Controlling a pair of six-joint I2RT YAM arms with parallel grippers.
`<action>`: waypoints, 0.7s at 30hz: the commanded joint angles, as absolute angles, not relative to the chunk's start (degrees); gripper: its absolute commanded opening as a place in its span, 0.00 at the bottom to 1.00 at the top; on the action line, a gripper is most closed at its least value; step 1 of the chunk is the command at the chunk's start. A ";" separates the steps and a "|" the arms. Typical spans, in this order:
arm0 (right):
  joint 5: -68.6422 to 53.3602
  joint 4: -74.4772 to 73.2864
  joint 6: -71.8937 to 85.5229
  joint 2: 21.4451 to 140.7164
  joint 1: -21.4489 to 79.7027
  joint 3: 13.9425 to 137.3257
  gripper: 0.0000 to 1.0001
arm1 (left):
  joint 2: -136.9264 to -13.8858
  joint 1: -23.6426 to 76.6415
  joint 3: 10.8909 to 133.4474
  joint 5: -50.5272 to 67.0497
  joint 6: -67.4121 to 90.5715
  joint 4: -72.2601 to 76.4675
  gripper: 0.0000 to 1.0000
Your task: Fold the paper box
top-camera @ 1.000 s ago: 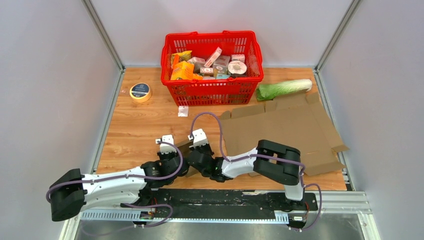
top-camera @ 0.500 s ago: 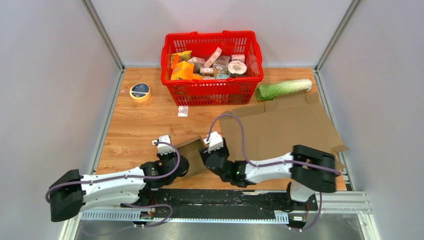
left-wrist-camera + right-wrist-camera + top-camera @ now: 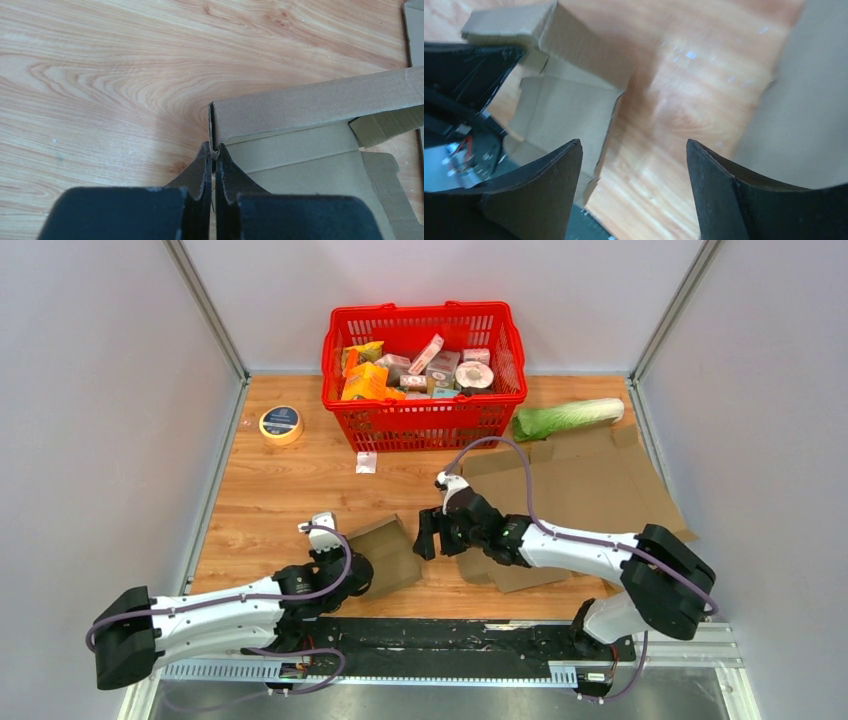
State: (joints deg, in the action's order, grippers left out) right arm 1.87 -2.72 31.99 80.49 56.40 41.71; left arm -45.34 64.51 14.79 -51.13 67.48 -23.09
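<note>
The paper box [image 3: 387, 552] is a small brown cardboard piece, partly folded, lying on the wooden table near the front. My left gripper [image 3: 352, 568] is shut on its far-left corner. In the left wrist view the fingertips [image 3: 213, 150] pinch the end of an upright wall of the box [image 3: 310, 102]. My right gripper [image 3: 437, 539] hangs open just right of the box, touching nothing. In the right wrist view its open jaws [image 3: 634, 150] frame bare wood, with the box [image 3: 559, 110] to their left.
A large flat cardboard sheet [image 3: 585, 490] lies under and behind the right arm. At the back stand a red basket [image 3: 430, 426] of groceries, a tape roll [image 3: 281, 423], a green leafy vegetable [image 3: 567, 418] and a white scrap [image 3: 366, 462].
My right gripper has let go of the box, opened wide and drawn back to the right. The box has settled lower on the table. The left gripper stays shut on it.
</note>
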 commanded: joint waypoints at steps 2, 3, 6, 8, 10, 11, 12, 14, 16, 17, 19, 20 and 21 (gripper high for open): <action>-19.58 -3.62 45.86 85.77 56.07 45.09 0.77 | -45.35 64.78 17.75 -50.36 71.01 -25.84 0.00; -20.30 -3.52 47.10 86.74 56.07 45.35 0.74 | -45.53 64.78 18.10 -50.19 71.71 -27.41 0.00; -24.69 -3.51 51.14 89.99 56.07 46.75 0.62 | -45.70 64.78 19.60 -49.40 72.25 -29.09 0.00; -26.88 -3.43 55.52 90.96 55.72 46.41 0.58 | -45.27 64.78 20.30 -48.78 72.16 -29.62 0.05; -28.12 -3.68 57.39 91.32 55.20 46.23 0.48 | -44.65 64.78 20.56 -46.42 68.32 -28.66 0.32; -27.95 -4.91 58.52 91.23 54.15 45.97 0.42 | -43.43 64.78 20.65 -45.01 66.29 -28.22 0.41; -27.78 -5.70 58.88 91.14 53.53 45.79 0.34 | -42.37 64.78 21.00 -41.35 64.36 -28.74 0.50; -30.21 -6.41 59.50 91.75 51.17 45.53 0.23 | -37.13 64.69 22.06 -36.67 59.00 -30.66 0.59; -32.33 -7.29 59.33 92.81 50.19 46.14 0.17 | -32.28 64.69 23.80 -28.85 54.78 -34.43 0.72; -33.39 -7.73 59.24 92.99 49.75 46.40 0.14 | -27.38 64.69 24.95 -27.26 53.80 -37.32 0.73; -33.66 -11.24 57.75 93.16 49.48 48.51 0.14 | -22.78 64.77 28.89 -21.12 48.12 -42.53 0.73; -33.92 -12.47 57.48 93.25 49.31 49.21 0.14 | -20.33 64.78 30.48 -19.09 45.90 -43.50 0.72; -34.27 -14.13 57.48 93.25 49.05 49.65 0.15 | -20.30 64.69 32.06 -14.90 43.96 -44.03 0.70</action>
State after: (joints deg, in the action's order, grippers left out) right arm -30.20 -8.93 57.17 92.90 49.32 45.60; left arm -25.50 64.53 24.27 -29.36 55.88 -37.76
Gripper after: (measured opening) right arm 0.142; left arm 0.719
